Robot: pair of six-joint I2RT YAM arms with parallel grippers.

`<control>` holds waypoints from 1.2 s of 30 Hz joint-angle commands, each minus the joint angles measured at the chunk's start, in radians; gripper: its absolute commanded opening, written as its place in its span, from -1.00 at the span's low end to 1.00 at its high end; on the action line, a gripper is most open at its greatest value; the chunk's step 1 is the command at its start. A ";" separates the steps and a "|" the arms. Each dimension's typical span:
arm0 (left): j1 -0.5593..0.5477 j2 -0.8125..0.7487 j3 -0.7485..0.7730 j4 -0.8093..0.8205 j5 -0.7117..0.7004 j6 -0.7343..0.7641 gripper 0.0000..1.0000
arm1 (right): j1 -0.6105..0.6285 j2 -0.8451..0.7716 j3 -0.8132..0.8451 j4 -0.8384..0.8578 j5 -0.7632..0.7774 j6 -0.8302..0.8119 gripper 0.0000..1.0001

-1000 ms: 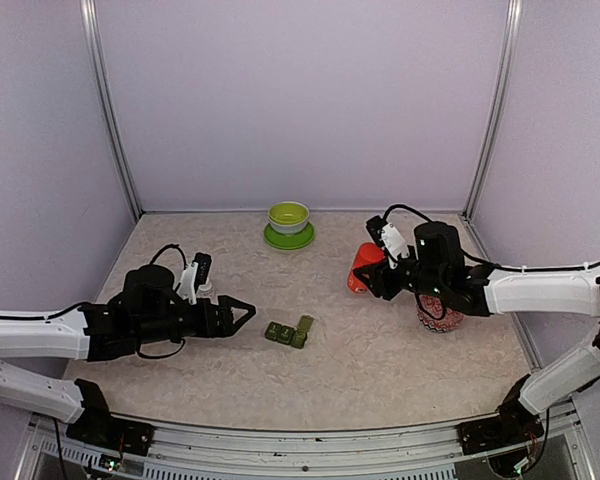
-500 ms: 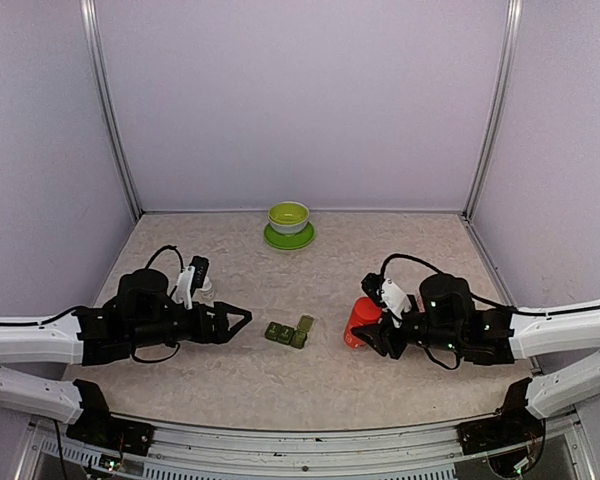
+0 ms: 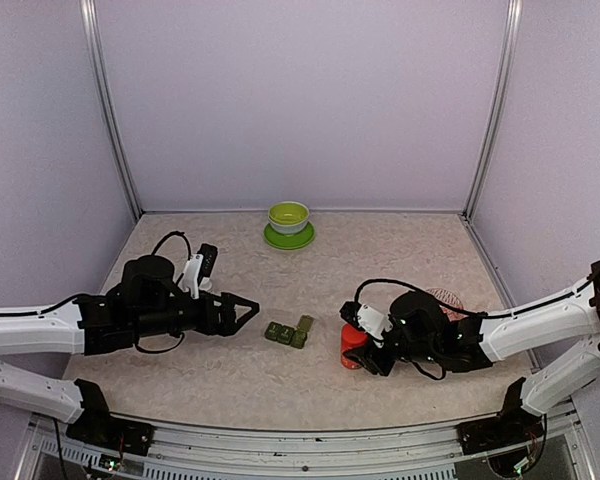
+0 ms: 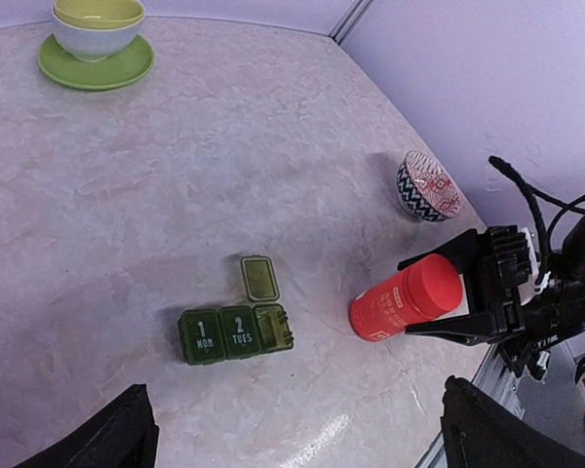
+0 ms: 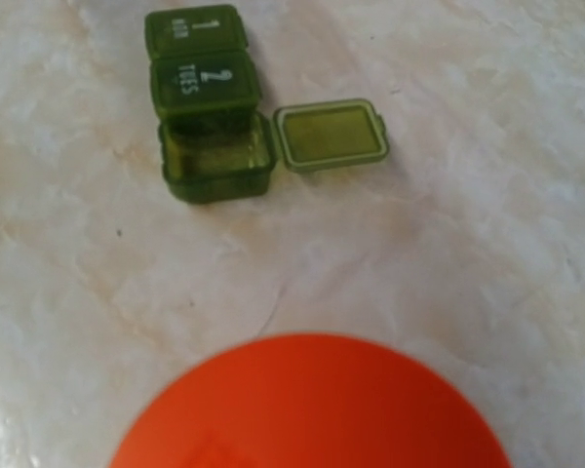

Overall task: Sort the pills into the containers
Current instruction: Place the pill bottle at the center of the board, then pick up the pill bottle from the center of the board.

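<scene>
Now right gripper (image 4: pixel 448 292) clamps red bottle (image 4: pixel 395 304) just beside pill organizer (image 4: pixel 236 331), nearest its open end compartment (image 4: pixel 273 328); left gripper (image 3: pixel 248 312) spread, empty.

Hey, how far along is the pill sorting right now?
Done: the end compartment of the containers stands open, looking empty. In hand: the right gripper holds the capped red bottle. Left: uncapping and filling; no pills show. The left gripper hangs open.
</scene>
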 commanded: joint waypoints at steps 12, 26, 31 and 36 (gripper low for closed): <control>-0.042 0.215 0.199 -0.010 0.030 0.138 0.98 | 0.011 -0.025 -0.027 0.112 -0.008 -0.007 0.37; -0.113 0.500 0.525 -0.133 0.140 0.349 0.98 | 0.011 -0.294 -0.084 -0.079 0.115 0.189 1.00; -0.148 0.620 0.619 -0.200 0.127 0.426 0.98 | 0.005 -0.414 -0.121 -0.235 0.336 0.350 1.00; -0.168 0.689 0.662 -0.195 0.143 0.459 0.97 | 0.000 -0.507 -0.160 -0.289 0.406 0.436 1.00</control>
